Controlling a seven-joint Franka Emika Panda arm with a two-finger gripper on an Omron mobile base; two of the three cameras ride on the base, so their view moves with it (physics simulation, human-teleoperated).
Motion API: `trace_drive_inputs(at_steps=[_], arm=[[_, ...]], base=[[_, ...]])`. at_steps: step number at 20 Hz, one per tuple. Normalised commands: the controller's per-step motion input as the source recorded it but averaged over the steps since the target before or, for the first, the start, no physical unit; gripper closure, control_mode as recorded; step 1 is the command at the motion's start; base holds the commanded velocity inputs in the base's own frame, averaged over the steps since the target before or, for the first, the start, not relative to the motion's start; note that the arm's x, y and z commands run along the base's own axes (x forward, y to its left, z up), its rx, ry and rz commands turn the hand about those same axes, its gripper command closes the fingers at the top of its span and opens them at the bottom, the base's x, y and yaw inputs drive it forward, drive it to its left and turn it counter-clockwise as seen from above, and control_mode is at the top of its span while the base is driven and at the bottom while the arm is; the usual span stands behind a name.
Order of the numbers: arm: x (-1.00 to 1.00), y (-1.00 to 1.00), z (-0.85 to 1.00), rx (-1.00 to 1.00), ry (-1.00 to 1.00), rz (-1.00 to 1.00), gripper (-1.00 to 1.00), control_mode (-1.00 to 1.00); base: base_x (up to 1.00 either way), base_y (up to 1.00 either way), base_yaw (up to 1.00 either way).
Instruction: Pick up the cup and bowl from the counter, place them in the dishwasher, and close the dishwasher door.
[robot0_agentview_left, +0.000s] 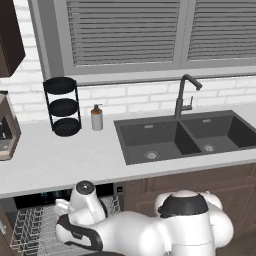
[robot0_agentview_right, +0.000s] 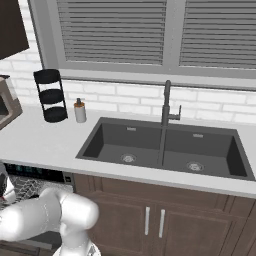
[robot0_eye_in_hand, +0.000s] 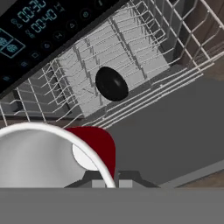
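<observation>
Jaws are clamped on the rim of the red cup (robot0_eye_in_hand: 94, 151), which fills the lower left of my hand view with its white inside facing the camera. I have it hanging over the open dishwasher door (robot0_eye_in_hand: 175, 131), just short of the white wire rack (robot0_eye_in_hand: 131, 48). Deeper in the rack lies the black bowl (robot0_eye_in_hand: 111, 83), already loaded. I judge the cup needs carrying forward over the rack's near edge, beside the bowl.
</observation>
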Motion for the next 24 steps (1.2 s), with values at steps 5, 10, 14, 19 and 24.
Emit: trace_drive_inputs(at_steps=[5, 10, 14, 19, 24], arm=[[0.29, 0.08, -0.05, -0.03, 0.02, 0.00, 1.00, -1.00], [0.18, 0.14, -0.19, -0.02, 0.00, 0.00, 1.00, -1.00], [0.00, 0.19, -0.49, -0.03, 0.00, 0.00, 1.00, -1.00], [0.01, 0.22, -0.62, -0.03, 0.00, 0.00, 1.00, -1.00], [0.04, 0.24, -0.48, -0.04, 0.07, 0.00, 1.00, -1.00]], base=[[0.00, 0.00, 0.00], [0.00, 0.00, 0.00], [0.00, 0.00, 0.00], [0.00, 0.00, 0.00], [0.00, 0.00, 0.00]])
